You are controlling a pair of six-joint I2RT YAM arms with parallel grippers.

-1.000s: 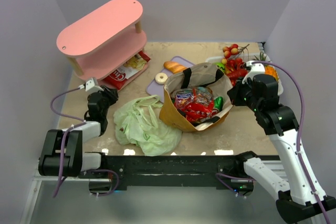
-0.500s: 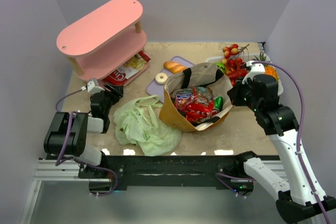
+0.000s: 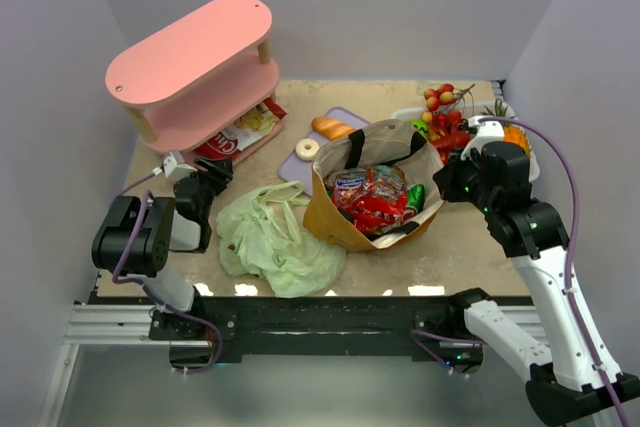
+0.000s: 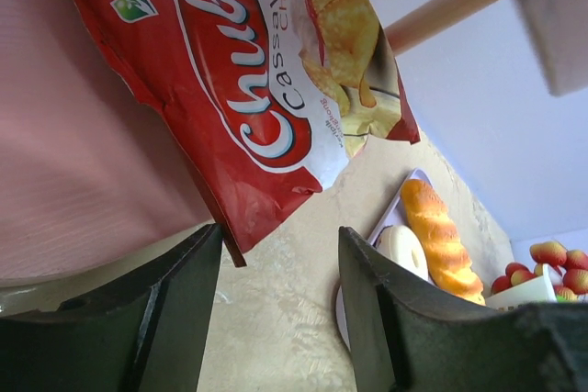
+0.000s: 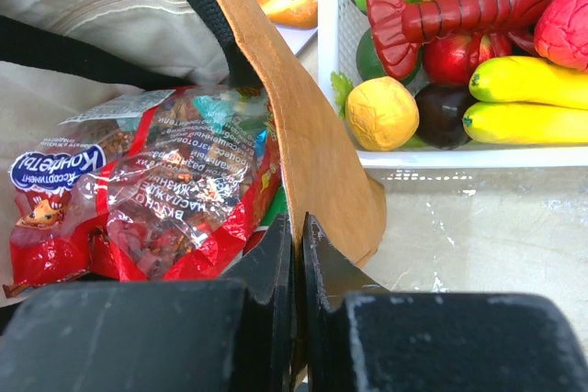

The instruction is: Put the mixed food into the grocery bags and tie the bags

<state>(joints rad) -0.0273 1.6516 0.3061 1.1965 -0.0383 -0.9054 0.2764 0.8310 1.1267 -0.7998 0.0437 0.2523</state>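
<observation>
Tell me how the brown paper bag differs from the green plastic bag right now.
The brown paper bag stands open with red snack packets inside; the green plastic bag lies flat and crumpled, nothing visibly in it. The right gripper pinches the paper bag's rim; no gripper touches the plastic bag. Both sit side by side on the table, untied.

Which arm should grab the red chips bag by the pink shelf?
Left. The open left gripper faces the Chuba cassava chips bag up close; the right gripper is shut on the brown paper bag.
</observation>
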